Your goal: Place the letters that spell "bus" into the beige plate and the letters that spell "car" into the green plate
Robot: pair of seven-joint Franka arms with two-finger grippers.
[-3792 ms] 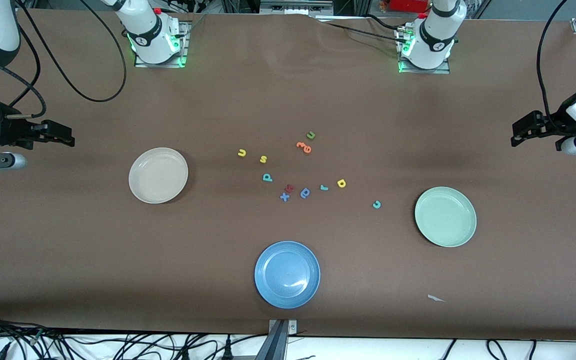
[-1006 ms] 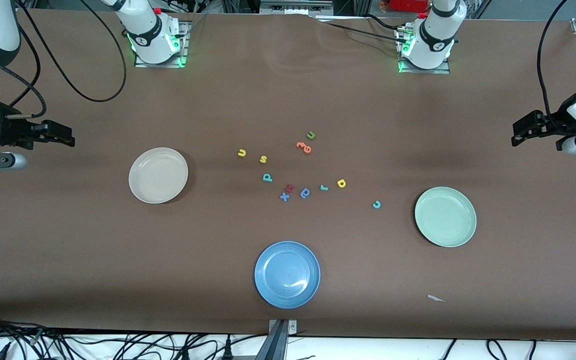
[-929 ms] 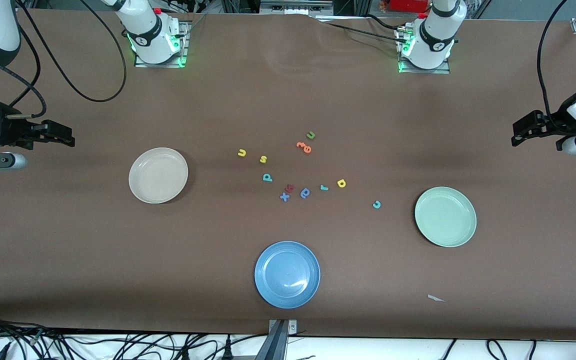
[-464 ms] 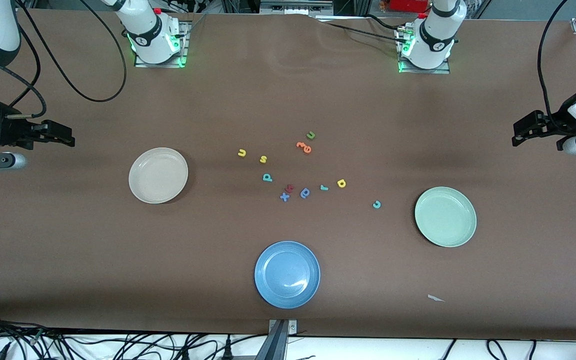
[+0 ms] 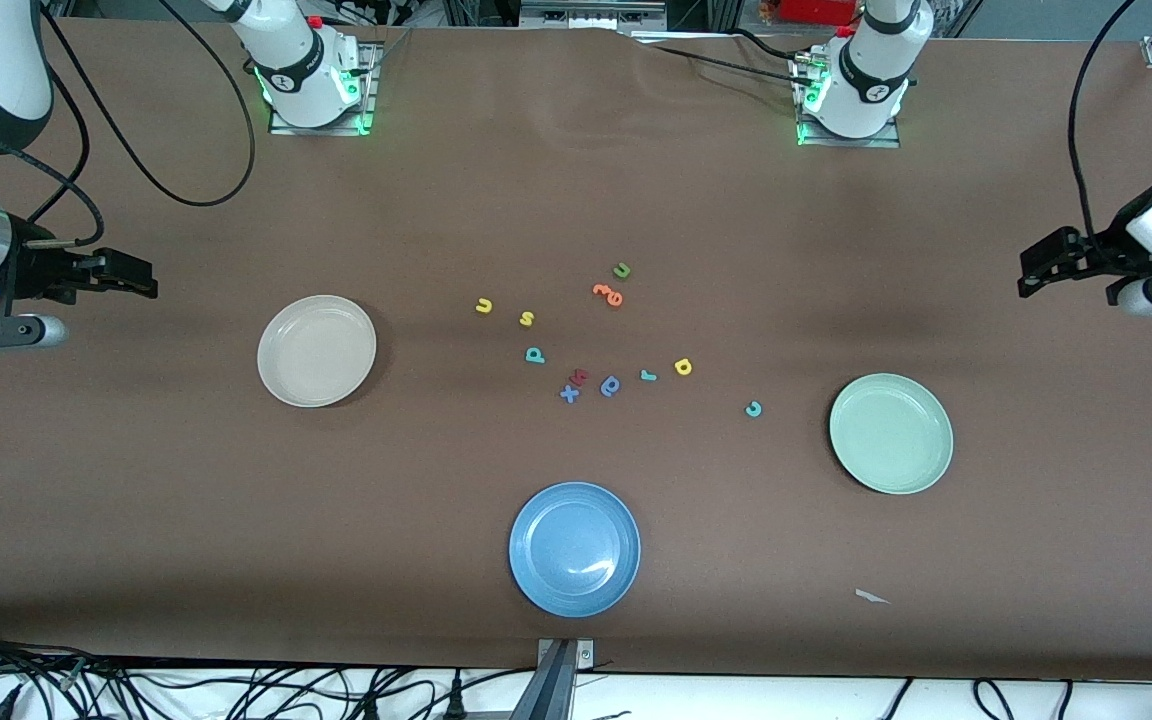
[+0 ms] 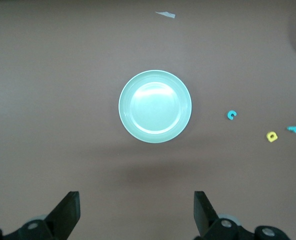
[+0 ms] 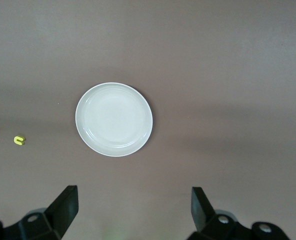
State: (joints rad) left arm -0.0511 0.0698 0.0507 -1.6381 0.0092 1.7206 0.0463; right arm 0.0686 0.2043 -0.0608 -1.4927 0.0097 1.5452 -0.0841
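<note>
Both open end effectors, left (image 5: 1034, 272) and right (image 5: 134, 277), have edged downward.

We find the brown table (image 5: 186, 520) bare around each of the round beige plate (image 5: 316, 350), the round pale green plate (image 5: 891, 433) and the round blue plate (image 5: 574, 549). We note tiny foam letters crowding the middle: the red letter (image 5: 579, 377) touches the blue x (image 5: 569, 394), and two orange letters (image 5: 609, 293) touch. The teal c (image 5: 753, 408) lies apart, with room on every side.
</note>
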